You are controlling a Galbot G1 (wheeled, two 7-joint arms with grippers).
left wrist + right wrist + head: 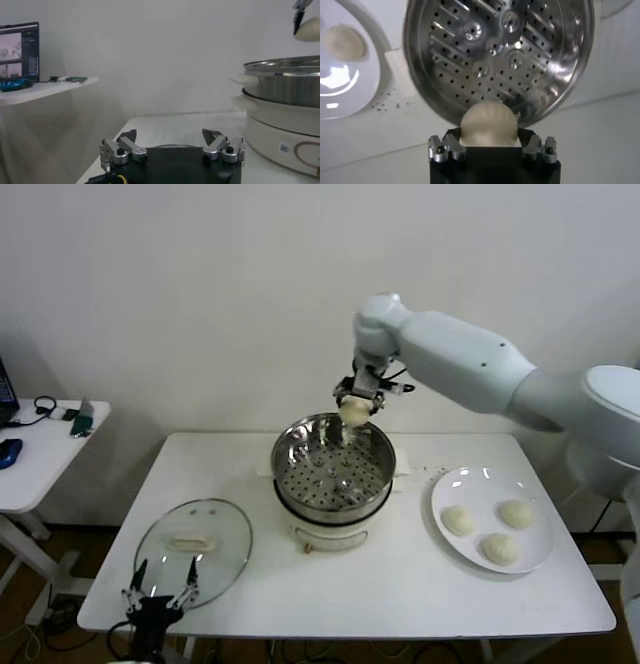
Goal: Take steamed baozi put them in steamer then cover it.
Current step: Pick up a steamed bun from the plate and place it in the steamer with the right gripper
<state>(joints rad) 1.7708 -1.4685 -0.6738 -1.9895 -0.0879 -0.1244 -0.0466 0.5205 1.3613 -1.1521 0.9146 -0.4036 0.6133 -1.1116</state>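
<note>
1. Lower left of the head view: the left claw (160,597) hangs at the near edge of the desk (400,584), fingers spread wide and holding nothing. It sits just in front of the cover (193,551), which lies flat on the desk with its cream handle up. If this arm reaches for the cover too soon, it could cross paths with the other arm over the pot.

2. Centre of the frame: the steamer (334,474) stands open, and no bun shows on its perforated bottom in either the head view or the right wrist view.

3. Just above the steamer's far rim: the right claw (354,406) is clenched on one baozi (354,412), which bulges between the fingers in the right wrist view (488,125).
   - The bun hangs over the far edge of the basket rather than its middle.
   - Let go here, it could strike the rim and roll out onto the desk behind the pot.
   - The dough looks soft, so a tighter squeeze could dent it, and it may cling to one finger on release.

4. Right of the frame: the white plate (447,536) carries three more baozi (458,520), well apart from both claws, so most of the loading is still ahead.
</note>
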